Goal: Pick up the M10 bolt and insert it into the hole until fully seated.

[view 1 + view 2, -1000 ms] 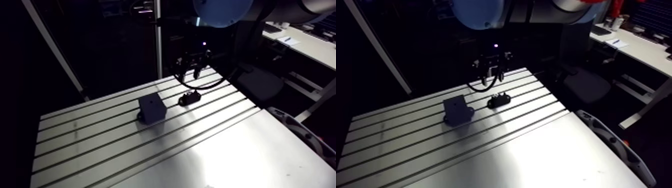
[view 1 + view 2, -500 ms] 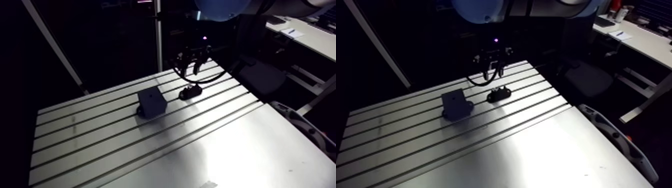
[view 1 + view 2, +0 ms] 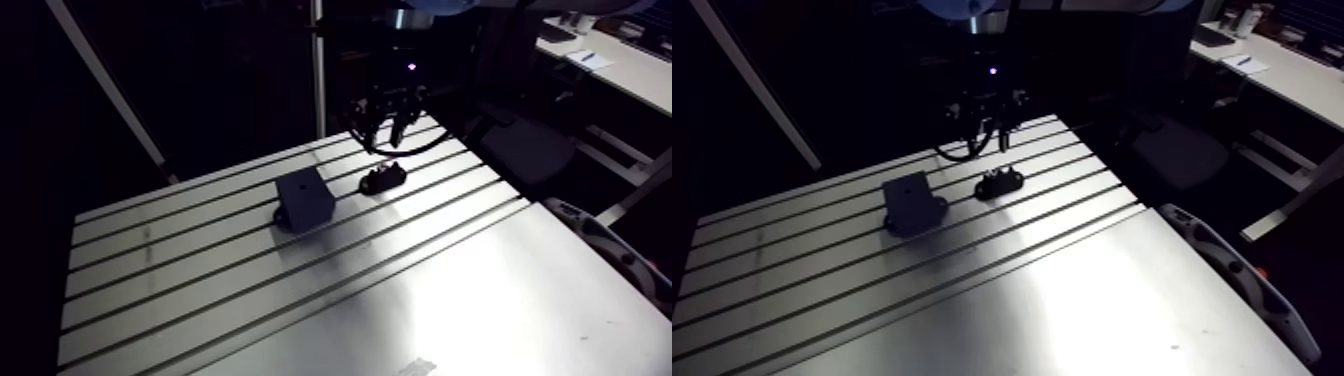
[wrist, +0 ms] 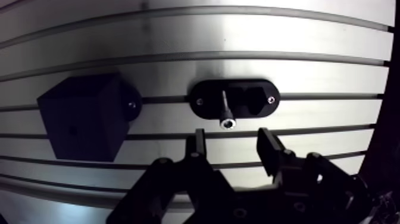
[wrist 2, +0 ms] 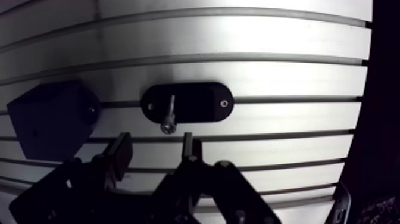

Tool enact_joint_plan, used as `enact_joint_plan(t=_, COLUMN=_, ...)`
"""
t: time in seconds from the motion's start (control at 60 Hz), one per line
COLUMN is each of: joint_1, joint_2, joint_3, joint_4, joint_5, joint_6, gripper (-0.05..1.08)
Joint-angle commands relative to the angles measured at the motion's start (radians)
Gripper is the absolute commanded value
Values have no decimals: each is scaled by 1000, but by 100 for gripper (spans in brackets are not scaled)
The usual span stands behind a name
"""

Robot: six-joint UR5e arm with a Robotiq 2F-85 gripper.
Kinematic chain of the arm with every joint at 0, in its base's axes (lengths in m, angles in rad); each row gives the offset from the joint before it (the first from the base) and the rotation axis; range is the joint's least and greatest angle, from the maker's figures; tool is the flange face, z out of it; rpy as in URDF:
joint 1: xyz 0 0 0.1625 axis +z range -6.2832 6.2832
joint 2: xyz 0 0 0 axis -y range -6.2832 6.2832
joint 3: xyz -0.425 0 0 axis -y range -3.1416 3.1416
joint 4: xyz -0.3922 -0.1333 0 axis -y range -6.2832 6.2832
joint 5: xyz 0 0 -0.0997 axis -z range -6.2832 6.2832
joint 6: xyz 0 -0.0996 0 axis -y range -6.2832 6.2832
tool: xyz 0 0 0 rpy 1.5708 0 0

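Wrist view shows the bolt point(image 4: 226, 113) propped in its black oval holder point(image 4: 262, 99), head nearest the gripper point(image 4: 231, 140), just ahead of the gap between its spread, empty fingers point(image 4: 196, 146), shaft pointing away.

Dim overall, with bright glare on the table point(image 3: 480, 300), whose slots point(image 4: 268, 57) bow in the wrist view.

Bolt point(image 4: 225, 112) on its holder point(image 4: 263, 90) indistinct in the arm view

The slotted aluminium table point(image 3: 180, 290) lay under a bright glare near its front, with dark parallel grooves across it. Behind it, an upright pole point(image 3: 317, 80) and a slanted strut point(image 3: 112, 95) stood in dimness.
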Motion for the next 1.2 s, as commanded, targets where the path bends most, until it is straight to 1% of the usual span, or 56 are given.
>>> enact_joint_plan(t=0.017, joint_1=1, joint_2=18, joint_3=-27, joint_4=25, joint_5=-20, joint_6=7, gripper=44)
enact_joint_plan(t=0.033, joint_1=1, joint_2=22, joint_3=-30, joint_4=26, joint_5=-23, joint_6=8, gripper=44)
enact_joint_plan(t=0.183, joint_1=2, joint_2=32, joint_3=-44, joint_4=29, joint_5=-25, joint_6=13, gripper=45)
enact_joint_plan(t=0.2, joint_1=4, joint_2=35, joint_3=-46, joint_4=29, joint_5=-29, joint_6=14, gripper=44)
enact_joint_plan(t=0.267, joint_1=7, joint_2=42, joint_3=-49, joint_4=29, joint_5=-35, joint_6=14, gripper=44)
enact_joint_plan(t=0.45, joint_1=20, joint_2=53, joint_3=-64, joint_4=45, joint_5=-37, joint_6=14, gripper=45)
enact_joint_plan(t=0.633, joint_1=21, joint_2=62, joint_3=-71, joint_4=60, joint_5=-40, joint_6=20, gripper=44)
enact_joint_plan(t=0.65, joint_1=21, joint_2=62, joint_3=-71, joint_4=61, joint_5=-44, joint_6=20, gripper=44)
enact_joint_plan(t=0.667, joint_1=21, joint_2=62, joint_3=-71, joint_4=61, joint_5=-44, joint_6=20, gripper=44)
enact_joint_plan(t=0.683, joint_1=21, joint_2=63, joint_3=-72, joint_4=64, joint_5=-50, joint_6=20, gripper=44)
enact_joint_plan(t=0.75, joint_1=21, joint_2=65, joint_3=-71, joint_4=65, joint_5=-57, joint_6=21, gripper=44)
enact_joint_plan(t=0.883, joint_1=21, joint_2=70, joint_3=-71, joint_4=69, joint_5=-60, joint_6=21, gripper=44)
enact_joint_plan(t=0.933, joint_1=21, joint_2=71, joint_3=-71, joint_4=78, joint_5=-66, joint_6=21, gripper=44)
enact_joint_plan(t=1.2, joint_1=21, joint_2=73, joint_3=-64, joint_4=80, joint_5=-66, joint_6=21, gripper=44)
